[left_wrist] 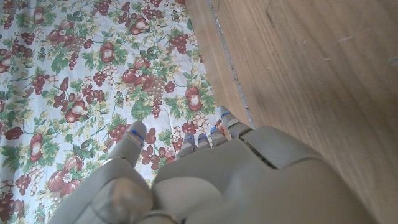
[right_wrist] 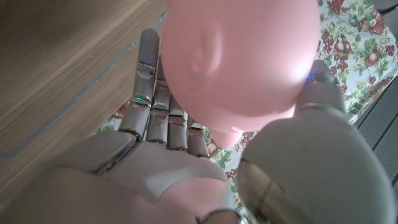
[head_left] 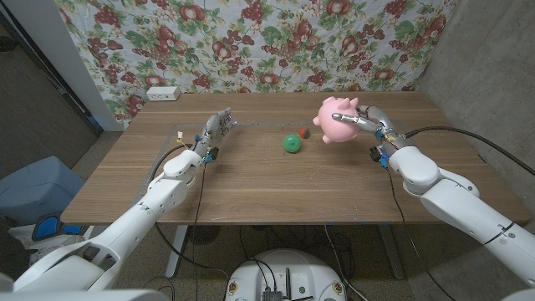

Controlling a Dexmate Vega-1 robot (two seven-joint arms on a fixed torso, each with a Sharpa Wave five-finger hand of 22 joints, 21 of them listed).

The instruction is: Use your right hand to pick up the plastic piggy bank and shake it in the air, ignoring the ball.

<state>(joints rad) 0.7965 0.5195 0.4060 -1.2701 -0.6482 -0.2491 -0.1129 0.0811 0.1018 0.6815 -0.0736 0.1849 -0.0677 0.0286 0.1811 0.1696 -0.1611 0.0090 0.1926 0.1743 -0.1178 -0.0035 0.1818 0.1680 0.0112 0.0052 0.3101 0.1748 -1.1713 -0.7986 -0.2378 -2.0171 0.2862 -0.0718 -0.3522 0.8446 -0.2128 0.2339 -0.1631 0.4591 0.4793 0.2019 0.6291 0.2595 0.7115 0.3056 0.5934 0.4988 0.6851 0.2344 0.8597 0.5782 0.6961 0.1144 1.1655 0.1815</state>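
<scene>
We see the pink piggy bank (head_left: 337,121) held by the right hand (head_left: 369,122) on the right side of the wooden table (head_left: 276,180), towards its far edge. From the head view the pig appears lifted off the tabletop, tilted, with the hand coming at it from the right and the fingers reaching across its near side. In the right wrist view the piggy bank (right_wrist: 242,59) sits right against the right hand (right_wrist: 186,162): the fingers (right_wrist: 149,81) run up along one side of its rounded body and the thumb (right_wrist: 323,93) presses on the other side, so the pig is clamped between them.

Just to the left of the pig, on the tabletop, lies a green ball (head_left: 292,144), with a small red thing (head_left: 304,132) beside it that we cannot make out. Both lie apart from the pig and from the hand.

The left hand (head_left: 216,132) is on the left side of the table, well apart from the pig. In the left wrist view the left hand (left_wrist: 205,180) holds nothing, its fingers (left_wrist: 199,140) reaching out side by side and its thumb (left_wrist: 130,140) set apart, with the flowered cloth (left_wrist: 74,81) behind it. That cloth (head_left: 251,42) hangs behind the far edge of the table, and a white socket strip (head_left: 162,94) lies at the far left corner.
</scene>
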